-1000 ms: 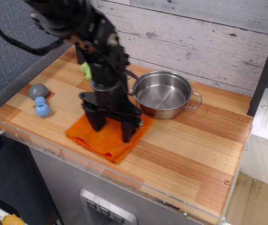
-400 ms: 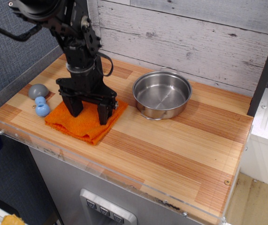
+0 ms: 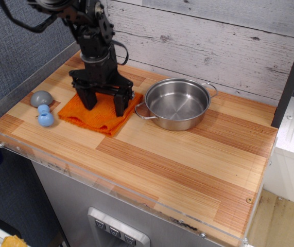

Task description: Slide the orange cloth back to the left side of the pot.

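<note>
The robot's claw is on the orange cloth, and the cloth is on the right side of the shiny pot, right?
Not quite. The claw is on the orange cloth, but the observation.image view shows the cloth on the left side of the pot, not the right.

The robot arm point(image 3: 92, 36) is matte black throughout, built of chunky jointed segments. A thin black cable loops out beside its wrist. Its hand point(image 3: 104, 105) is black too, ending in two thick, blocky fingers point(image 3: 120, 104).
</note>
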Motion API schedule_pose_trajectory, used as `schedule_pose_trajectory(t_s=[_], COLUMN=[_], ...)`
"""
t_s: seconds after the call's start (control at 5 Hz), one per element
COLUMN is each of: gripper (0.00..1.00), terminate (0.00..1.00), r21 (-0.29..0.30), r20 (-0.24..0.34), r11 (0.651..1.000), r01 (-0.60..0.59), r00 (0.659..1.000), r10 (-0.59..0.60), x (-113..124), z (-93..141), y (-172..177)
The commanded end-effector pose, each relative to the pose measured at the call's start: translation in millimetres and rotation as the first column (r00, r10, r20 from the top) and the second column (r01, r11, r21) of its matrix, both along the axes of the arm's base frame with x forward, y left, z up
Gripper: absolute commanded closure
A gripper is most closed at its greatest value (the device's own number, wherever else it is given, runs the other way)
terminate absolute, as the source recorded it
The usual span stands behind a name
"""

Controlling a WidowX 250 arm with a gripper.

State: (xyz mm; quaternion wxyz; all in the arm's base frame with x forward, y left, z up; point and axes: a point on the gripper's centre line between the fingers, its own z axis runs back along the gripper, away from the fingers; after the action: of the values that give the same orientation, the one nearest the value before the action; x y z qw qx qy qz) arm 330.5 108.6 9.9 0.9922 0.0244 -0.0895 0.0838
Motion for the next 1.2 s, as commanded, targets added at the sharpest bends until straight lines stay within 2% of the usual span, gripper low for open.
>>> schedule_pose_trajectory(t_s=[0.0, 0.4, 0.6, 1.0], gripper=[0.0, 0.0, 0.0, 0.0], terminate=[0.0, 0.0, 0.0, 0.0], r21=[0.018, 0.02, 0.009, 0.036], r20=[0.04, 0.039, 0.058, 0.106], r11=[0.998, 0.996, 0.996, 0.992], r01=[0.065, 0.091, 0.094, 0.123], r00=[0.997, 0.995, 0.994, 0.986], r10=[-0.066, -0.092, -0.094, -0.126], x=[37, 38, 36, 36], z=[9, 17, 33, 82], y=[-12, -27, -33, -42])
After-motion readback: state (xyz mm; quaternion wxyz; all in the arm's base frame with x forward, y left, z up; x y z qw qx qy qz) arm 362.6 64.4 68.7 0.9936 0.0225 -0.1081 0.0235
